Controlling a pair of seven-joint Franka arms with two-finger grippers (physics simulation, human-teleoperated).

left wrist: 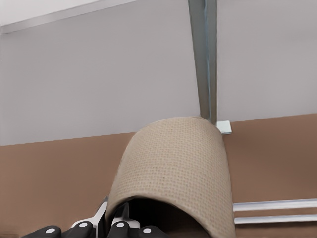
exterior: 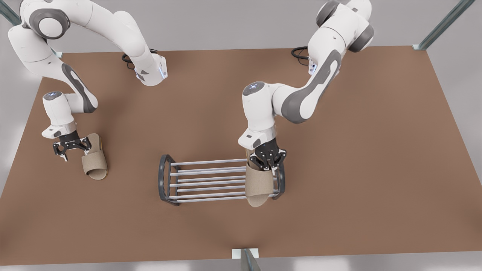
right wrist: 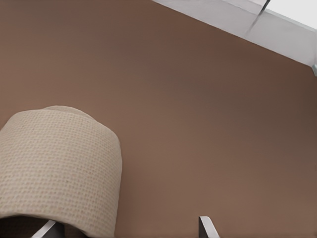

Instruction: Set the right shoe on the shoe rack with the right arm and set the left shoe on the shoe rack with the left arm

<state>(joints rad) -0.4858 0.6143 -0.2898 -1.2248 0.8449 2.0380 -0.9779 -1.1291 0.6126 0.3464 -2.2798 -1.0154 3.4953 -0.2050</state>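
Beige fabric with a thin tan sole edge, the left shoe (exterior: 258, 184), an open-toe slide slipper, is held above the silver rods of the low shoe rack (exterior: 207, 180) with dark grey arched end frames. It is over the rack's end on the front view's right, its toe past the nearest rod. The black left gripper (exterior: 269, 161) is closed on the shoe's band, directly above the rack.

Near the brown table's (exterior: 339, 150) edge on the front view's left, the matching beige right shoe (exterior: 95, 160) is seen flat on the surface. The right gripper (exterior: 69, 147) is held just beside its heel end with fingers (right wrist: 205, 225) spread apart; one finger is at the band's edge, the other over bare table.
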